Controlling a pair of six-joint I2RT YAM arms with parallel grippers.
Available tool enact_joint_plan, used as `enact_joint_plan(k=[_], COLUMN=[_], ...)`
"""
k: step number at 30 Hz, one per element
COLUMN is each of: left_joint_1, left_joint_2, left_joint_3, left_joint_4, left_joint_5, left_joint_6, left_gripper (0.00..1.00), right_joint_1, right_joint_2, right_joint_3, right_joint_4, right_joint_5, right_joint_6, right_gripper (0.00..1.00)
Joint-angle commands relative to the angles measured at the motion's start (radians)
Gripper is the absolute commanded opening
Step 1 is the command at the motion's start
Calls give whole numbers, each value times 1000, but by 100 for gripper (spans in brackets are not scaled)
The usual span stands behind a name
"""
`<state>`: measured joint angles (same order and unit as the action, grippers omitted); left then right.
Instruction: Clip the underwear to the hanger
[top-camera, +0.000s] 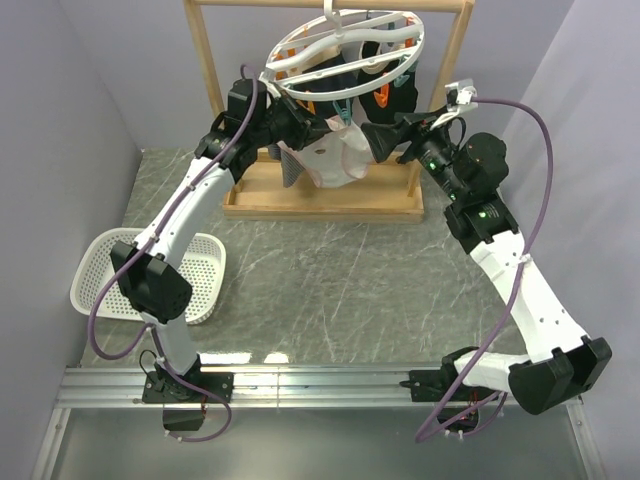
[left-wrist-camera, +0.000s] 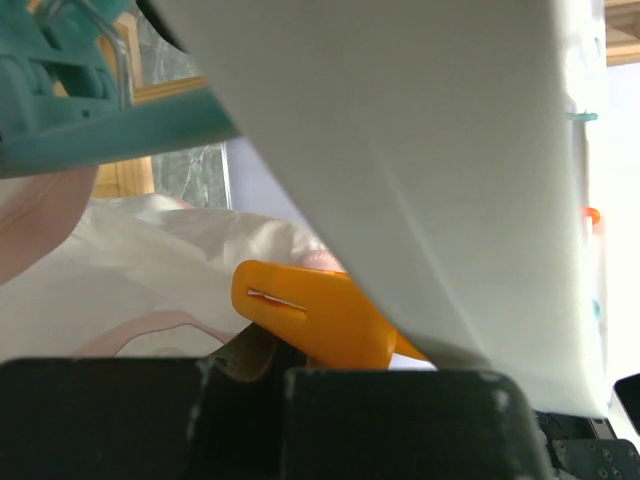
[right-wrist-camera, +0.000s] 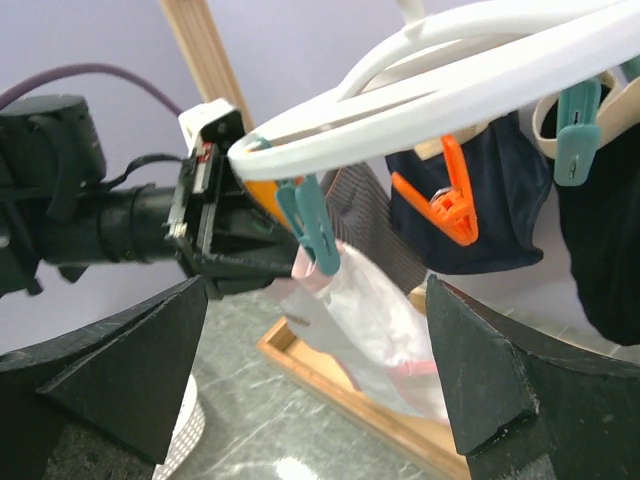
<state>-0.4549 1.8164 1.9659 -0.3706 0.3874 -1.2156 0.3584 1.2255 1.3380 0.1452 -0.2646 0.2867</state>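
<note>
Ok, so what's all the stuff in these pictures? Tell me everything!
underwear: one, white with pink trim, hanging under the hanger
hanger: one, white oval, on the wooden rack
clips: several, orange and teal, dangling from the hanger
dark garments: at least two, navy-black, clipped to the hanger
striped cloth: one, grey, beside the underwear
wooden rack: one, pale wood, far end of table
basket: one, white, left on the table
table: one, grey marble
arms: two, white and black, near edge
left fingers: two, black, beside an orange clip
right fingers: two, black, wide apart, facing the underwear
</note>
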Motion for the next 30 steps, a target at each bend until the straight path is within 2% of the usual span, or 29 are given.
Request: enact_joint_plan(k=[1, 4, 8, 10, 14, 17, 19, 20, 28, 30], left_joint_1=[-1, -1, -1, -2, -4, -11, -18, -22, -97, -116], left_joint_2=[-68, -72, -91, -107, -134, -169, -203, -212, -333, -382], left_joint_3=[-12, -19, -45, -61, -78, -126, -154, -179, -289, -337], left_joint_4=[76, 87, 119, 128, 107, 85, 73, 67, 38, 36], left_joint_5=[31, 42, 38, 27, 4, -30, -51, -61, -180, -191], left_joint_6=[-1, 2, 13, 36, 90, 155, 209, 231, 520, 606], left_gripper=[0, 3, 21, 24, 46, 57, 60, 65, 72, 78], right_joint_1=[-24, -27, -38, -42, -55, -67, -73, -76, -96, -105], right_joint_2=[-29, -38, -41, -38, -38, -49, -53, -58, -87, -98], right_joint_3=[30, 26, 32, 33, 44, 43, 40, 38, 24, 21], right_joint_4=[-55, -71, -84, -87, -110, -121, -130, -137, -205, -246], right_joint_5=[-70, -76, -85, -85, -93, -96, -93, -91, -101, -102], right_joint_6=[19, 12, 9, 11, 11, 6, 6, 0, -40, -66], right_gripper=[96, 97, 98, 98, 98, 98, 98, 99, 99, 99])
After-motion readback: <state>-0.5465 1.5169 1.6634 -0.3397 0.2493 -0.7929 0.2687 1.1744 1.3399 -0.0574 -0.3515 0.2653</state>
